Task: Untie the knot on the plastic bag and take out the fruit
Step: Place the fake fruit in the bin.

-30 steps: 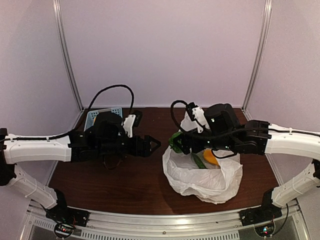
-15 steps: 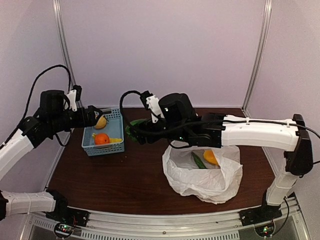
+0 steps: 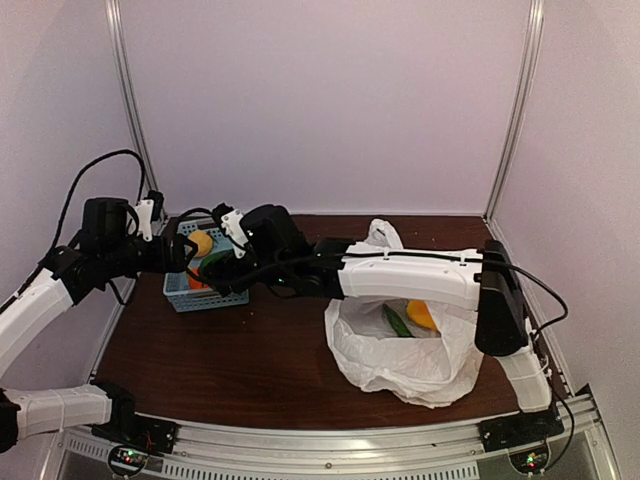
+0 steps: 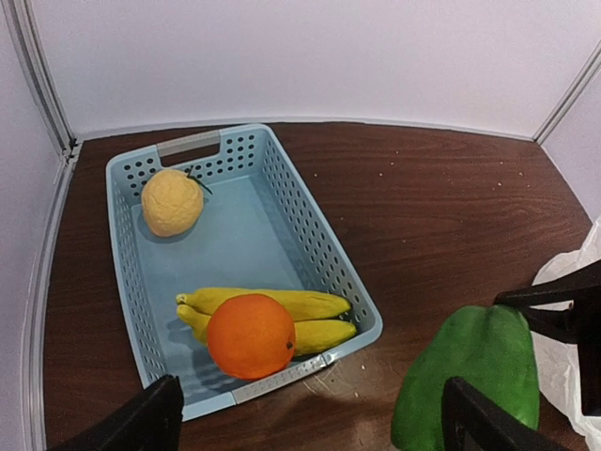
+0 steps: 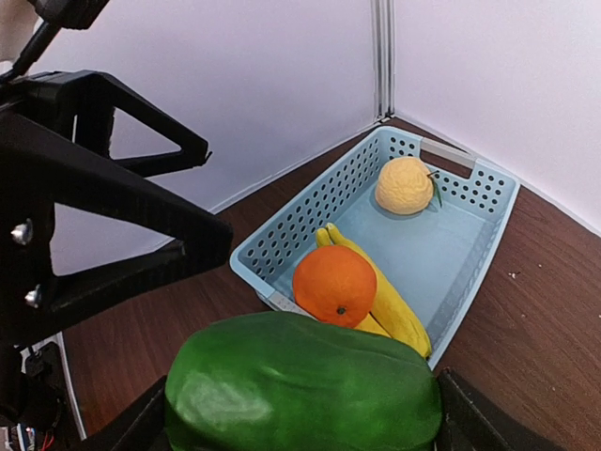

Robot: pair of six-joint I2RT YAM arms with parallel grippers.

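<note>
The white plastic bag [image 3: 400, 350] lies open at the right of the table, and no knot shows. Inside it are an orange piece [image 3: 422, 313] and a long green piece [image 3: 396, 320]. My right gripper [image 3: 218, 268] reaches far left and is shut on a green pepper [image 5: 302, 390], held just at the near corner of the blue basket [image 5: 310, 218]. The pepper also shows in the left wrist view [image 4: 470, 376]. The basket [image 4: 319, 240] holds an orange [image 4: 251, 335], bananas [image 4: 300, 305] and a bumpy yellow fruit [image 4: 172, 201]. My left gripper [image 4: 310, 427] is open and empty, raised over the basket's left side [image 3: 185, 250].
The basket stands at the back left corner against the wall posts. The right arm's long white link [image 3: 400, 275] spans the table's middle above the bag. My two grippers are close together by the basket.
The right arm has carried the green pepper from the bag leftward to the basket. The left arm drew back from the table's middle and rose at the left.
</note>
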